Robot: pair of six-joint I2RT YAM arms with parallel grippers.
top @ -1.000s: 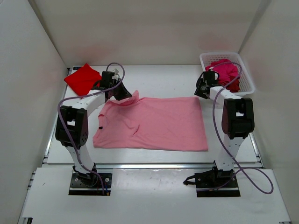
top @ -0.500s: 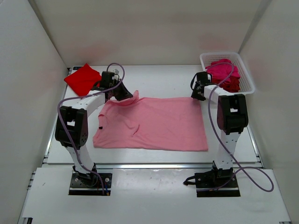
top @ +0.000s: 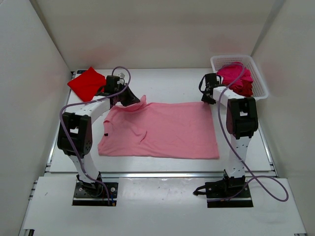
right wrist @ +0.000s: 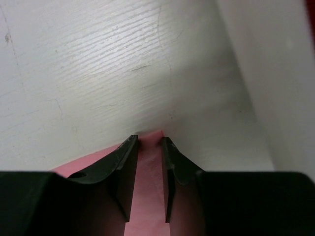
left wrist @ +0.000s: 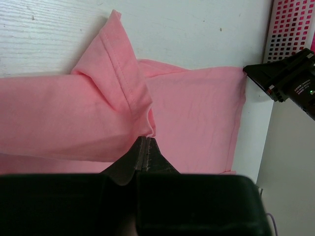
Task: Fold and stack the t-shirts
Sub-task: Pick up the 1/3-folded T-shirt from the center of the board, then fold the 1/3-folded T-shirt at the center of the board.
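A light pink t-shirt (top: pixel 162 130) lies spread flat in the middle of the table. My left gripper (top: pixel 134 101) is shut on its far left sleeve (left wrist: pixel 118 83), which stands lifted and creased in front of the fingertips (left wrist: pixel 145 137). My right gripper (top: pixel 206 100) sits low at the shirt's far right corner (right wrist: pixel 152 133). Its jaws are apart, one on each side of that corner, with pink cloth between them (right wrist: pixel 149 140). A bright red t-shirt (top: pixel 87 82) lies folded at the far left. A magenta t-shirt (top: pixel 235 73) and a dark red one (top: pixel 246 88) are bundled in the basket.
The white lattice basket (top: pixel 238 57) stands at the far right corner, just behind the right gripper, and shows at the top right of the left wrist view as the basket (left wrist: pixel 290 24). White walls close in the table on three sides.
The right gripper has moved down a little at the pink shirt's far right corner, its jaws slightly narrower. The left gripper has held still.
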